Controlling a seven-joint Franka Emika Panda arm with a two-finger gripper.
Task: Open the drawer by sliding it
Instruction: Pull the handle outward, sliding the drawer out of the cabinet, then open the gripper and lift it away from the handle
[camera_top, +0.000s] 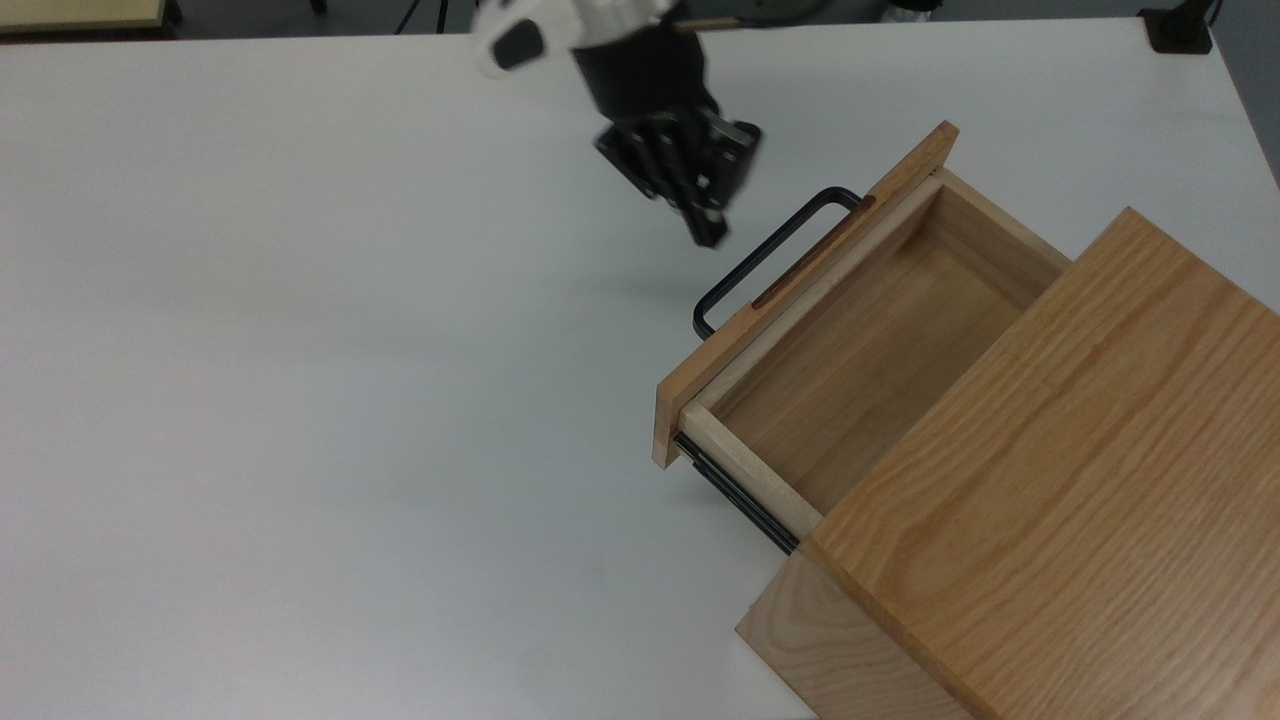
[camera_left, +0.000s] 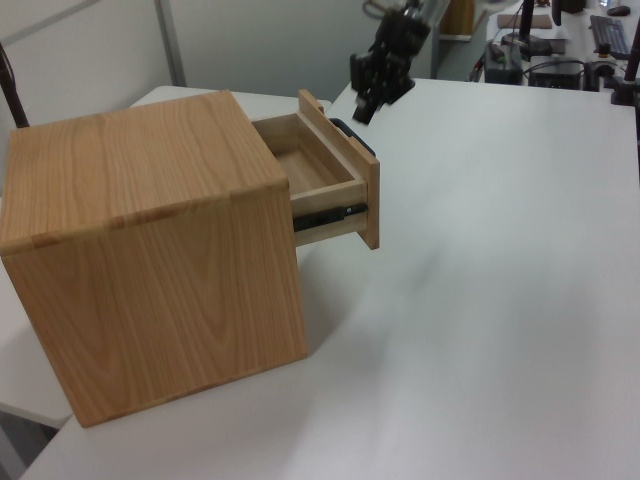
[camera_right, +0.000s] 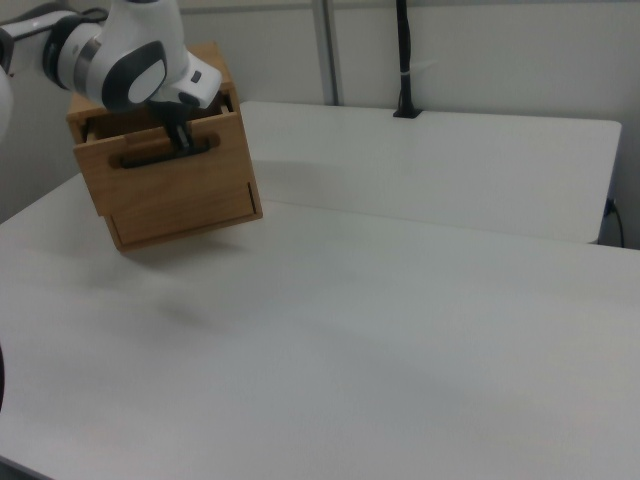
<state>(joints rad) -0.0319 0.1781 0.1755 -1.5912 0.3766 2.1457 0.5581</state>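
From the top view, my gripper hangs above the white table, up and to the top view's left of the black bar handle, clear of it and holding nothing. My fingers are nearly closed there, with a small gap between them. The drawer stands pulled well out of the oak-grain casing at the top view's right; its light-wood tray lies bare inside, its flat front panel faces the top view's upper left, and a black side rail shows under the near wall.

From the left view, the drawer juts from the top of the casing toward the left view's right, its rail exposed along the side. My gripper is beyond the front panel, above and apart from the handle.

From the right view, my white arm reaches in at the upper left, and my dark gripper overlaps the handle on the drawer's front; here I cannot tell whether it touches. The casing sits at the table's far left corner in the right view
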